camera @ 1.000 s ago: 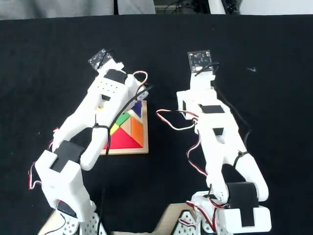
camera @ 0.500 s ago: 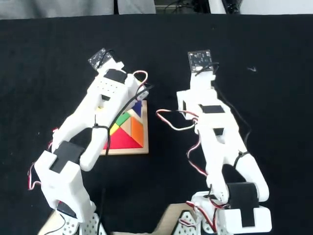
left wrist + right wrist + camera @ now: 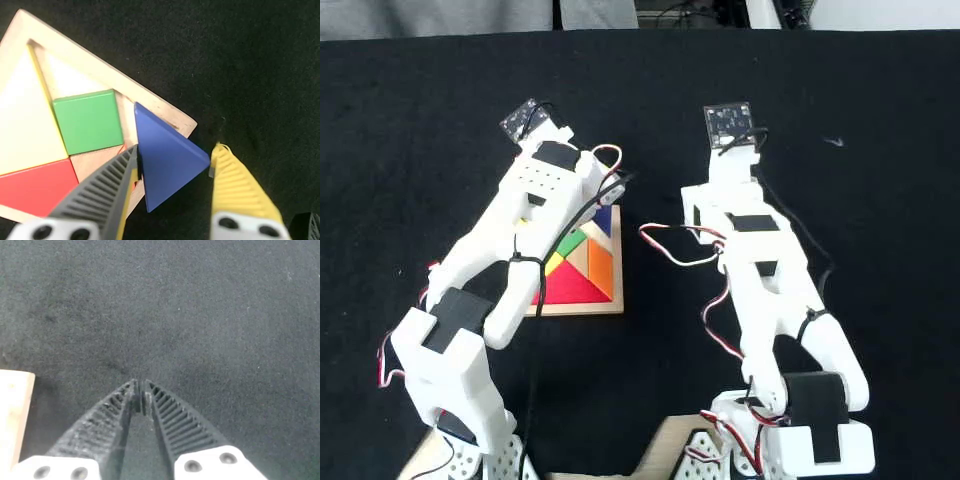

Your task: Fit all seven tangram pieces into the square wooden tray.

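My left end effector is about half open and letting go of the blue triangle. The grey finger is beside one straight edge and the yellow finger meets the opposite corner. The piece hangs tilted over the far right corner of the square wooden tray, partly past the rim and not yet lying flat in it.

I judge this piece to be light, stiff painted wood, smooth enough to slip. An edge-to-corner hold can let it pivot, so two straight edges would be the safer place to take it (a flat hold also lets it drop square into its gap).

The tray itself sits on the bench left of the middle, under my left arm. Inside it I see a green square, a red triangle and a large pale yellow triangle. From above, an orange piece lies along the tray's right edge.

That makes one tray and five pieces I can count, the blue one included. The other two of the seven are under my arm or too close to the wood's colour to tell.

My right end effector is closed, its fingers together on nothing, above bare bench to the right of the tray.
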`<state>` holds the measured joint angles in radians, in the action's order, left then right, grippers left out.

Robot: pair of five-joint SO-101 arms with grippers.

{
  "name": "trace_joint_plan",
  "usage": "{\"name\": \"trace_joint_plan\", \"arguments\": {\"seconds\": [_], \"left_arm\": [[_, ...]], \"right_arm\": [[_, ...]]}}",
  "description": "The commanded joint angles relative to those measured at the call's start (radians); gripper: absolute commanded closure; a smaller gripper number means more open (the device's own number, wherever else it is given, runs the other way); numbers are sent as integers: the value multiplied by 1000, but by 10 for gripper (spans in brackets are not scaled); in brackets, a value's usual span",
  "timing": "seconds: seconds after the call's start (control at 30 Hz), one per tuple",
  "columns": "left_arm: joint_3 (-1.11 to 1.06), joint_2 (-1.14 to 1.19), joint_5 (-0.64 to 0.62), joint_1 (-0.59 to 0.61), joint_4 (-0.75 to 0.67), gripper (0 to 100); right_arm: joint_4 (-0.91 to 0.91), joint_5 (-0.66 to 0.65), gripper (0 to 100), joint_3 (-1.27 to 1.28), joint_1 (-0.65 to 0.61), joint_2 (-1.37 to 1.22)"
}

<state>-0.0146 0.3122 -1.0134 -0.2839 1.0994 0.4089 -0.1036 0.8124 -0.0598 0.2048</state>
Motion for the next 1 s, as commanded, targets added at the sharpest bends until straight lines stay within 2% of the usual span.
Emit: {"name": "trace_joint_plan", "arguments": {"seconds": [0.0,0.47,0.7,0.77,0.9,0.97], "left_arm": [[2,-8,-6,-15,-8,769],[-24,-8,-3,-10,-6,717],[-15,-9,60,-5,-9,721],[-1,-20,69,31,-23,722],[79,-3,224,142,-40,722],[87,20,287,150,-75,722]], "right_arm": [[-3,2,980,-22,6,44],[-3,2,980,-24,6,44],[-3,2,980,-24,5,44],[-3,2,980,-24,5,44],[-2,2,980,-24,5,44],[-2,2,980,-24,3,44]]}}
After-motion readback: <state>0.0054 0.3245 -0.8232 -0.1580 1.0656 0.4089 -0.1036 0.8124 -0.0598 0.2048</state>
